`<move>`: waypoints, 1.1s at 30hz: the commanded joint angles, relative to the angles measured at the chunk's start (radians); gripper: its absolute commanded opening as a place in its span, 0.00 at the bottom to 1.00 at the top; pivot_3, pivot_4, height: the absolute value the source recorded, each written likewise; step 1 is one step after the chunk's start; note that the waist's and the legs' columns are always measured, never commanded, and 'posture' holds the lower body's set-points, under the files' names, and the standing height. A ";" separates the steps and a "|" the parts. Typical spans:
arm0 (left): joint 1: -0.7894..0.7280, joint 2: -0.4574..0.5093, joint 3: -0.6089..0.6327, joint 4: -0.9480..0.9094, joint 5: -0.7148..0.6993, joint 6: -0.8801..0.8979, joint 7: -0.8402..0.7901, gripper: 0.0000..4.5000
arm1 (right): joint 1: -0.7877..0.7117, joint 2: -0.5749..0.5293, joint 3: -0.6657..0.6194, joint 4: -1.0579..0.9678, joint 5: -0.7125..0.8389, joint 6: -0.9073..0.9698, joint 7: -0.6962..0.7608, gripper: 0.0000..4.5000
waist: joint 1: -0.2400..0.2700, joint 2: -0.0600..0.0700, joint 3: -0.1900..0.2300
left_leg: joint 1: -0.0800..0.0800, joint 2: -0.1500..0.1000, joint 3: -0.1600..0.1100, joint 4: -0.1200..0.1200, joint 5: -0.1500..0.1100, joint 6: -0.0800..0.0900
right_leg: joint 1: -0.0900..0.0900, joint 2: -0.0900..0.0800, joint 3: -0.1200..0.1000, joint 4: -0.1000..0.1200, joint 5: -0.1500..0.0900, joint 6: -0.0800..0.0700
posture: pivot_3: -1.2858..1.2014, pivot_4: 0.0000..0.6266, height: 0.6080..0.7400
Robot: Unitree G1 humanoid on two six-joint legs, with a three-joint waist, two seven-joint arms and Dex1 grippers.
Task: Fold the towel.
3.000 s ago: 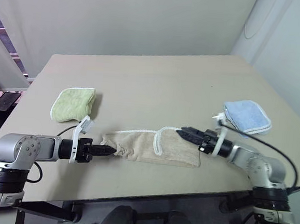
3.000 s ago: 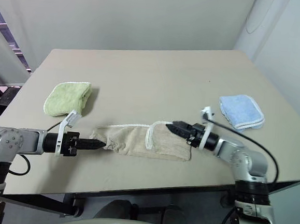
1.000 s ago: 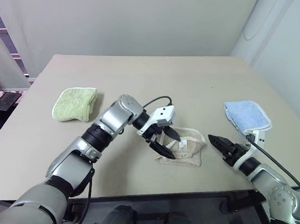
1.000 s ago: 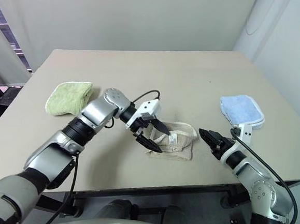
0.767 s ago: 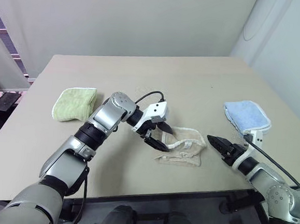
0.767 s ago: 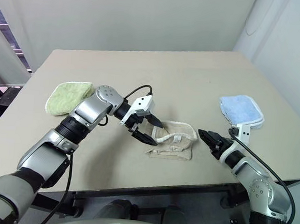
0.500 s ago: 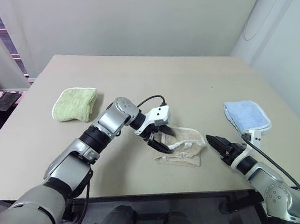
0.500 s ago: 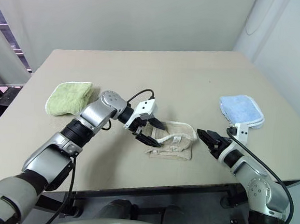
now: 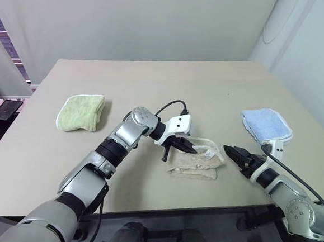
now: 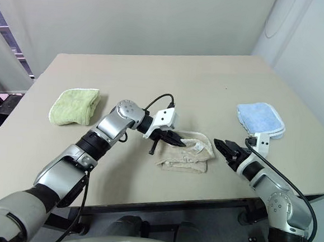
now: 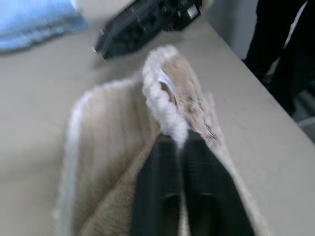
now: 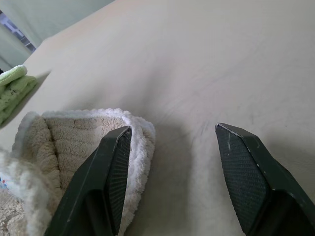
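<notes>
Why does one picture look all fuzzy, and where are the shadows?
The left wrist view is smeary: the towel and the left gripper, shut on its white edge, look soft. The right wrist view is crisp, with a shadow beside the towel. The eye views are evenly lit; faint shadows lie under the arms on the table.

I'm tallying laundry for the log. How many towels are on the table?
3. A green towel lies folded at the robot's left, a blue towel folded at its right, and the beige towel lies bunched between them, pinched by the left gripper.

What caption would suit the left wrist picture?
Left gripper shut on the beige towel's white corded edge, right gripper waiting beyond.
</notes>
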 commanded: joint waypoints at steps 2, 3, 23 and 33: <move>-0.046 -0.039 0.030 0.056 0.030 -0.149 0.071 0.00 | -0.015 0.008 -0.011 -0.007 0.000 -0.025 -0.005 0.63 | 0.000 0.000 0.000 | 0.000 0.000 0.000 0.000 0.000 0.000 | 0.000 0.000 0.000 0.000 0.000 0.000 | 0.52 0.00 1.00; -0.052 -0.055 0.035 0.084 0.036 -0.205 0.092 0.00 | -0.014 0.010 -0.005 -0.009 -0.003 -0.028 -0.005 0.63 | 0.000 0.000 0.000 | 0.000 0.000 0.000 0.000 0.000 0.000 | 0.000 0.000 0.000 0.000 0.000 0.000 | 0.52 0.00 1.00; -0.101 -0.168 0.074 0.416 0.093 -0.513 0.086 0.57 | -0.002 0.024 0.019 -0.028 -0.010 -0.042 0.002 0.63 | 0.000 0.000 0.000 | 0.001 0.000 0.001 0.001 0.000 0.000 | 0.001 0.001 0.000 0.001 0.002 0.003 | 0.52 0.00 1.00; -0.098 -0.208 0.163 0.409 0.058 -0.503 0.221 0.89 | -0.037 0.036 -0.006 -0.008 -0.027 -0.112 -0.017 0.63 | 0.000 0.000 0.000 | 0.001 0.000 0.000 0.002 0.000 0.000 | 0.001 0.001 0.000 0.001 0.002 0.004 | 0.52 0.00 1.00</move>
